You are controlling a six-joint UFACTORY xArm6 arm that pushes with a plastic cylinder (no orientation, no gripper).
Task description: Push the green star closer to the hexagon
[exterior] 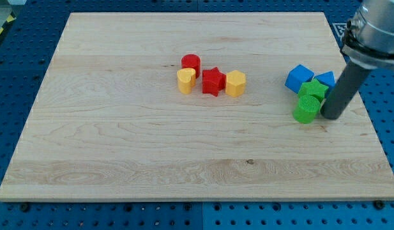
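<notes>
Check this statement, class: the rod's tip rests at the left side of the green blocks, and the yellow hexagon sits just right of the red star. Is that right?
One detail is wrong. In the camera view my tip is at the right side of the green blocks, not the left. The yellow hexagon does sit just right of the red star.

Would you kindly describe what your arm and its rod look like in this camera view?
My arm shows only at the view's top right: a rounded grey metal housing with a dark band beneath it. From it hangs a straight, smooth, dark grey cylindrical rod, ending in my tip, blunt and flat. I see no cables, markings or labels.
</notes>
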